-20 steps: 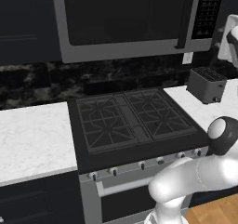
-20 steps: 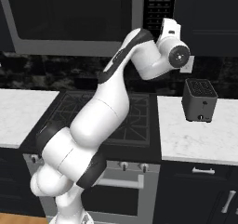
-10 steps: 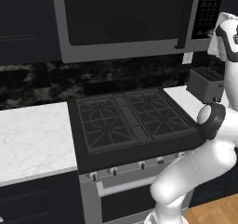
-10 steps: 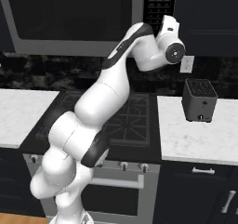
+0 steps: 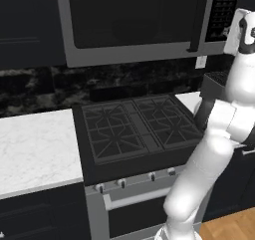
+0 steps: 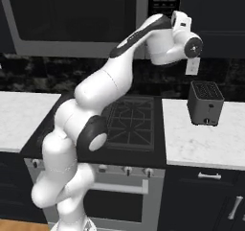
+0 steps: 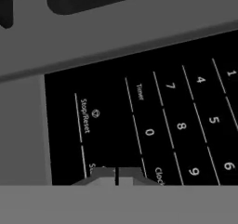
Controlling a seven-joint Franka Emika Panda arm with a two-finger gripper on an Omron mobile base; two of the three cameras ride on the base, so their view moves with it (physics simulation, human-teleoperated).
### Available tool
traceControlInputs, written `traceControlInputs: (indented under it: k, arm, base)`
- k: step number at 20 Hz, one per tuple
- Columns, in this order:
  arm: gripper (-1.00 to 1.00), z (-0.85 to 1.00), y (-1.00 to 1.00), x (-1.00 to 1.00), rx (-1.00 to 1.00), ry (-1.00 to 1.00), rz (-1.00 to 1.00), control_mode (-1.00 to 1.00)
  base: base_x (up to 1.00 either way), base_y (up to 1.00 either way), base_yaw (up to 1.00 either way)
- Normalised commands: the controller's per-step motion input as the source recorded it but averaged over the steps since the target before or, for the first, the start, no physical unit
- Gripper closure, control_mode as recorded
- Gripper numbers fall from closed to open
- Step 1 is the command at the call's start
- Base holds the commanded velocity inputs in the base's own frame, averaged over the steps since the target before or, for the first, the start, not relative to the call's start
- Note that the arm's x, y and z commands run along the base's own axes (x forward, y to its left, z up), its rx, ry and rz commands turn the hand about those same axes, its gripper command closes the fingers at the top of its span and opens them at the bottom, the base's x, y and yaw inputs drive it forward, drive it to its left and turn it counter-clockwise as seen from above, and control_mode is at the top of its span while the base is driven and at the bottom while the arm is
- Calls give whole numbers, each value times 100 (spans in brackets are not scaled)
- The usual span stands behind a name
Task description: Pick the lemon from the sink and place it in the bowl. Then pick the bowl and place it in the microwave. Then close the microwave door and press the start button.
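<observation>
The hand view shows the jaws pressed together against the microwave keypad (image 7: 139, 121); the base views show the closed microwave door (image 5: 132, 20) and toaster (image 6: 206, 102).

Arm raised high, gripper (image 7: 117, 177) closed.

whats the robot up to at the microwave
The arm is raised to the microwave, whose door is closed. Its gripper is shut, fingertips together right at the black keypad, near the bottom row below Stop/Reset, seemingly going for the start button. A toaster sits on the counter right of the stove.
</observation>
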Motion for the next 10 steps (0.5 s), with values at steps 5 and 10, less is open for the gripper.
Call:
traceControlInputs:
  k: [5,10]
  arm:
    - [100,-8,-15,-28,1,-16,2,-100]
    - [100,-55,35,-100,0,-29,0,-100]
  base:
    - [0,0,0]
    - [0,0,0]
